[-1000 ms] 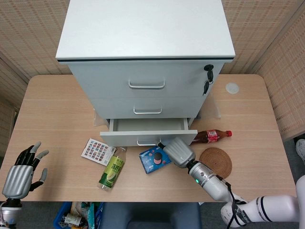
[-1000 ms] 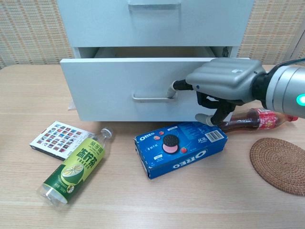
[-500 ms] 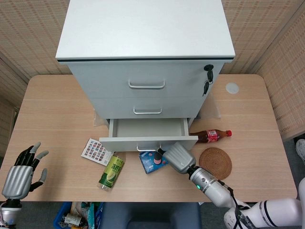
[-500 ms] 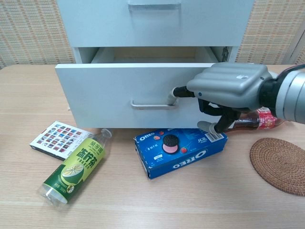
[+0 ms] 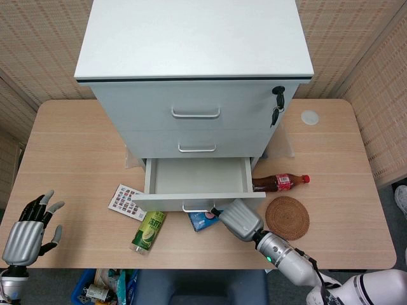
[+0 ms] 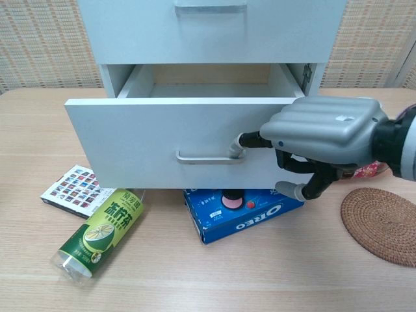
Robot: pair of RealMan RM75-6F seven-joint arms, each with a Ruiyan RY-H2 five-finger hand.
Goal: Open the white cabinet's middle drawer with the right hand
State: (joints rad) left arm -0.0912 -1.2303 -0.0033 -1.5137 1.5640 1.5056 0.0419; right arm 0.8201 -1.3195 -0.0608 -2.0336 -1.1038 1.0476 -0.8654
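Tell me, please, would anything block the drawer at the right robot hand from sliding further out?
Nothing visible does: the drawer front overhangs the Oreo box and the green bottle's neck, apparently clearing both.

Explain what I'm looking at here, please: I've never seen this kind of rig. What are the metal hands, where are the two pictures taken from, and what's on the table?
It is a robot with two arms, each ending in a metal hand with fingers, steered remotely by a person. Both pictures come from the robot's own cameras: the head view looks down from above, the chest view looks straight ahead from low down.

On the wooden table stands a white cabinet with three drawers. The lowest drawer is pulled out and looks empty. The right hand has a finger hooked on its handle. The left hand holds nothing, fingers apart, at the table's near edge.

In front lie a green drink bottle, a blue cookie box partly under the drawer, a small patterned box, a cola bottle and a woven coaster.
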